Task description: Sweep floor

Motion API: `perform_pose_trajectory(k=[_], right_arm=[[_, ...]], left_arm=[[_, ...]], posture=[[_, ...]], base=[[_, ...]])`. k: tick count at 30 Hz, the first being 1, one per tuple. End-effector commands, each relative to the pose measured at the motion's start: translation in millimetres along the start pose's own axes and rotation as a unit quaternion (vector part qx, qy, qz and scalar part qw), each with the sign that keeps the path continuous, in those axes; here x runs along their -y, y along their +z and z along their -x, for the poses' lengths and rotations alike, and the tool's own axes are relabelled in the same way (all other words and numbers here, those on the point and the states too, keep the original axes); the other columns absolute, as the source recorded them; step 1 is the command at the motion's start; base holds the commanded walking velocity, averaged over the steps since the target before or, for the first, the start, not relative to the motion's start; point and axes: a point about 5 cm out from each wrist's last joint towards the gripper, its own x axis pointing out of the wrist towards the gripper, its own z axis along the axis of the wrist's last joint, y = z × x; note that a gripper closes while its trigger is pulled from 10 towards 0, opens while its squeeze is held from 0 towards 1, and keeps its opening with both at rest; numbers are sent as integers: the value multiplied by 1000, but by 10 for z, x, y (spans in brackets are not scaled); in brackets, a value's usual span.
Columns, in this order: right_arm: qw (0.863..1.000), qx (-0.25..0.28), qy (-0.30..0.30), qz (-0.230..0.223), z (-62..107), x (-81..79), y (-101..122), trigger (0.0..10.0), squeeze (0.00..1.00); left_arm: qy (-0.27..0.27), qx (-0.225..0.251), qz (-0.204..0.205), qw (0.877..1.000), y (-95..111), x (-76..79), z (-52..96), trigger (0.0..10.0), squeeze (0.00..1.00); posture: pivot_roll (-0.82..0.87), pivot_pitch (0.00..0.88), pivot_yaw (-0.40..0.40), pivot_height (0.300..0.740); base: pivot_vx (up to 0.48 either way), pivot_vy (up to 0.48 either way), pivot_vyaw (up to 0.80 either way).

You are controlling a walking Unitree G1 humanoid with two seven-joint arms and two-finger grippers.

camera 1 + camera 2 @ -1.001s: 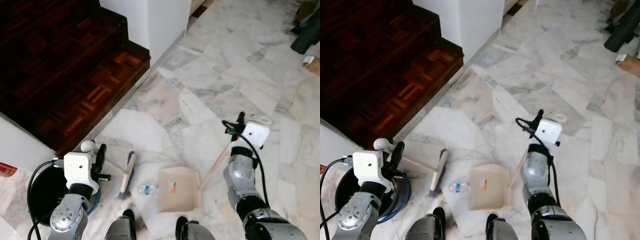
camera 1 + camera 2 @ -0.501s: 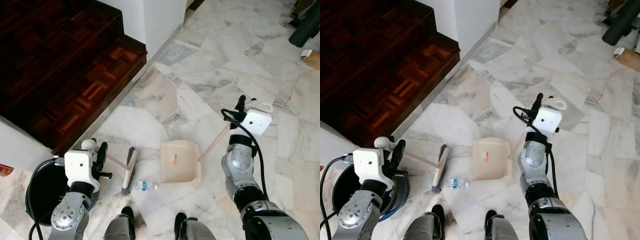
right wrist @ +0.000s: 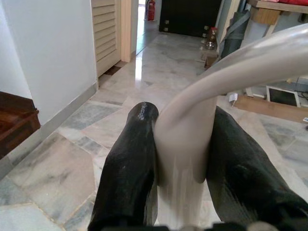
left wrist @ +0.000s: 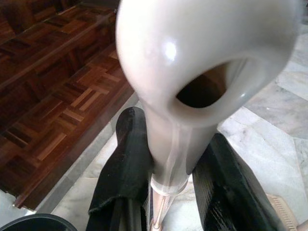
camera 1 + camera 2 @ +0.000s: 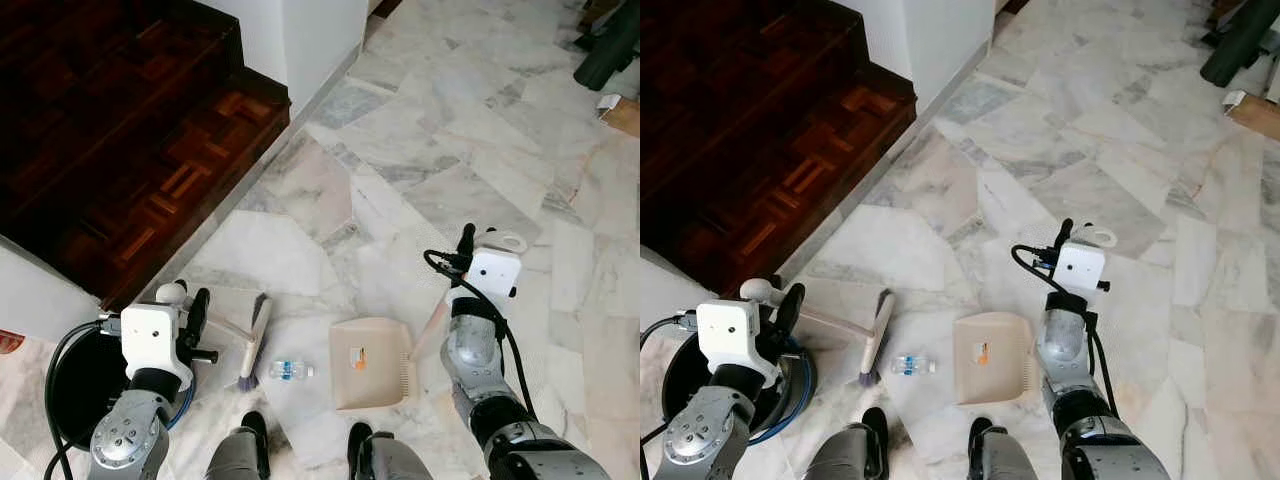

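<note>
My left end effector is clamped on the glossy cream handle of the brush, whose dark bristles rest on the polished marble floor at the lower left of the frame. My right end effector grips the smooth curved handle of the beige plastic dustpan, lying flat at lower centre. A small clear bottle lies between brush head and pan, just beside the brush. A black round bin sits in the lower left corner. Dark parquet steps edge the upper left; open marble stretches to the upper right.
</note>
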Motion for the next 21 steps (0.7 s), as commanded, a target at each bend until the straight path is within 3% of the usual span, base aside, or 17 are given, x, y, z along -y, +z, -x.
perform_pose_trajectory(k=[1, 9, 11, 14, 18, 21], right_arm=[[998, -51, 11, 25, 175, 3, -209, 10000, 0], [998, -56, 4, 32, 195, 11, -232, 10000, 0], [998, -58, 3, 33, 208, 17, -242, 10000, 0], [998, -59, 0, 34, 225, 32, -256, 10000, 0], [998, -60, -3, 34, 241, 42, -265, 10000, 0], [997, -62, -4, 35, 251, 37, -273, 10000, 0]], left_arm=[[4, -30, -8, 1000, -69, -42, 69, 10000, 0], [1, -74, 24, 997, -121, -50, 60, 10000, 0], [-1, -97, 9, 995, -162, -67, 55, 10000, 0], [-26, -176, -42, 983, -308, -86, 81, 10000, 0], [-33, -203, -48, 978, -279, -99, 48, 10000, 0], [-37, -230, -22, 972, -265, -60, 18, 10000, 0]], posture=[[263, 359, -19, 740], [260, 361, -19, 740], [258, 360, -19, 740], [253, 361, -18, 740], [256, 360, -18, 740], [254, 359, -16, 740]], base=[[0, 0, 0], [0, 0, 0], [0, 0, 0], [0, 0, 0], [0, 0, 0], [0, 0, 0]])
